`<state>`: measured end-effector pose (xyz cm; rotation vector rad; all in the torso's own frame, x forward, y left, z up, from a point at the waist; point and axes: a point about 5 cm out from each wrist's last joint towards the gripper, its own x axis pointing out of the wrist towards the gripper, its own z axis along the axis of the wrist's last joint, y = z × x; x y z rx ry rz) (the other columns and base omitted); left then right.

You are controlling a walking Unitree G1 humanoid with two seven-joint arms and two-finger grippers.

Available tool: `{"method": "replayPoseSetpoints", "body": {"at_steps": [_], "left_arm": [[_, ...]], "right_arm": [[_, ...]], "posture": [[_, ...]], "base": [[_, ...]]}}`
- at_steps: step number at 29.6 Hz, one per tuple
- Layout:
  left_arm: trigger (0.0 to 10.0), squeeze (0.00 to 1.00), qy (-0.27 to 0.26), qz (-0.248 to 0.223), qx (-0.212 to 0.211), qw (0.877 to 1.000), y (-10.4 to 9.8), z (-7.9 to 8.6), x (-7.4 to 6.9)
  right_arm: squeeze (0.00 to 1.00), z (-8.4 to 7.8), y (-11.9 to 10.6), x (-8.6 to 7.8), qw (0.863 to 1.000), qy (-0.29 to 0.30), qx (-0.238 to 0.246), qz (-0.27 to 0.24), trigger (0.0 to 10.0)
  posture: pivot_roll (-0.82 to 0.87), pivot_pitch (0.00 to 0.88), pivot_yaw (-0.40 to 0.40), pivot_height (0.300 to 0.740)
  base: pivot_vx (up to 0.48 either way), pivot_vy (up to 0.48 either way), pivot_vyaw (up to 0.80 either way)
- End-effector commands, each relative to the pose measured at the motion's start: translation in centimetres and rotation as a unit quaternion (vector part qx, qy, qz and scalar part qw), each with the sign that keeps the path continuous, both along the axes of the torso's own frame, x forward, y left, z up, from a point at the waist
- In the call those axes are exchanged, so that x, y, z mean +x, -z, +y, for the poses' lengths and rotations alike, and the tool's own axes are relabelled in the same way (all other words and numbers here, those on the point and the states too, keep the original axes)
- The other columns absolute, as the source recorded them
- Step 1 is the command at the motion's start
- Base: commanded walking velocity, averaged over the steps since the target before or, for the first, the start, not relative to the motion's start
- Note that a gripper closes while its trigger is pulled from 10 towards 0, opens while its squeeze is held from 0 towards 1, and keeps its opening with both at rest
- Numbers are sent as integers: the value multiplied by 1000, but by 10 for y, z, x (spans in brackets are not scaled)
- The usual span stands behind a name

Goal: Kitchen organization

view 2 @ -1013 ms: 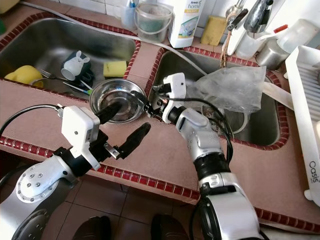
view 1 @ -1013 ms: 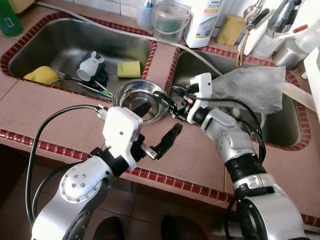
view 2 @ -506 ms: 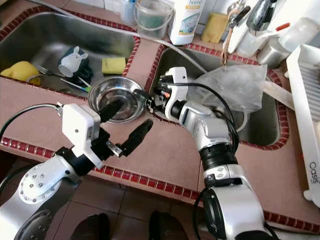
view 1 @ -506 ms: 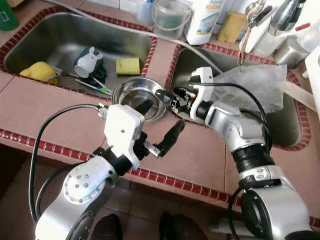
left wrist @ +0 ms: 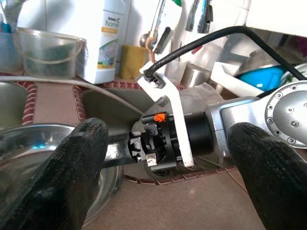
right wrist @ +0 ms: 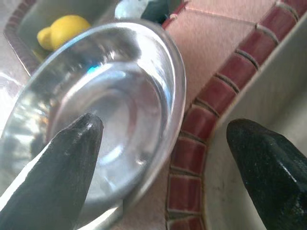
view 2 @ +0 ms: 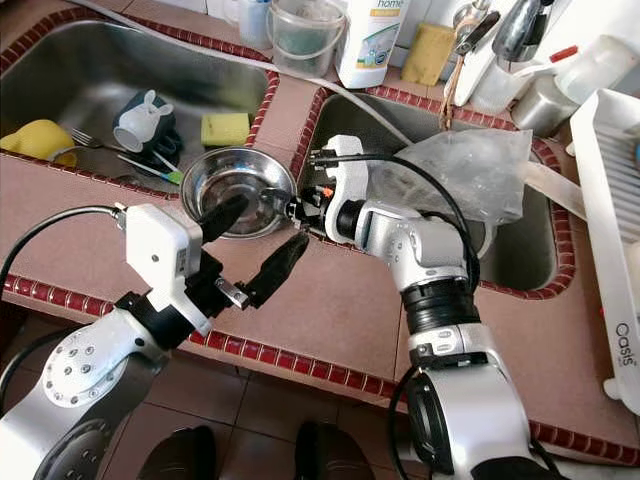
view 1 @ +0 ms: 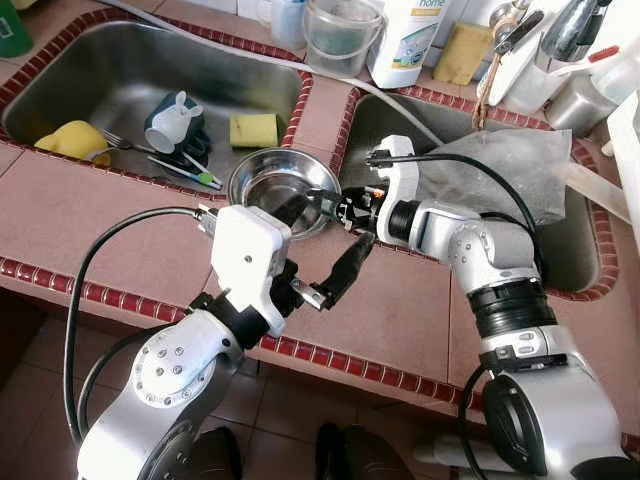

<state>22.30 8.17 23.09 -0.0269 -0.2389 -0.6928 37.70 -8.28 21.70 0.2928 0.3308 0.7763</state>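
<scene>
Early in the kitchen tidy-up, by the look of it, with almost everything unsorted. In the left sink basin (view 1: 60,75): a yellow cup with a handle, a fork (view 1: 118,146), a white bunny-eared cup (view 1: 172,117) on a dark item, a toothbrush (view 1: 196,176) and a yellow sponge pad (view 1: 253,130), none of it picked up. On the tiled table (view 1: 80,215), at the divider between the basins, a steel bowl (view 1: 283,178), upright and empty, resting there and not yet lifted.

Left claw (view 1: 318,240) released, fingers spread wide, one over the bowl's near rim and the other over bare tile, gripping nothing. Right claw (right wrist: 163,158) also released, reaching sideways from the right basin with one finger inside the bowl and the other outside its rim, straddling the edge but not clenched. Probably the bowl as the step in hand, with the grasp, the lift and the putting away all left to do.

Further right, a crumpled clear plastic bag (view 1: 500,170) lying over the right sink basin (view 1: 585,265), and a white dish rack (view 2: 610,200) at the far right, a likely home for the bowl. Along the back, a clear plastic tub (view 1: 343,35) and a detergent bottle (view 1: 405,40) standing untouched.
</scene>
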Motion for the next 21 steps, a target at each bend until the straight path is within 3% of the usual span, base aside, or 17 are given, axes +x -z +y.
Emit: {"method": "replayPoseSetpoints", "body": {"at_steps": [1, 2, 14, 21], "left_arm": [[10000, 0, 8, -3, -5, 1000, -1, -4, -3], [10000, 0, 7, -3, -5, 1000, -1, -4, -3], [10000, 0, 4, -3, -8, 1000, -2, -5, -2], [10000, 0, 2, -4, -11, 1000, -2, -5, -2]], "right_arm": [[0, -3, -11, 3, 1000, 7, 15, -9, 1412], [0, -3, -12, 3, 1000, 8, 16, -12, 0], [0, -8, -18, 4, 999, 13, 27, 11, 0], [0, -10, -6, 1, 1000, 10, 10, 28, 0]], "posture": [[-22, 267, -180, 711], [-22, 268, -181, 711], [-30, 272, -185, 711], [-33, 281, -189, 711]], "base": [[0, 0, 0], [0, 0, 0], [0, 0, 0], [0, 0, 0]]}}
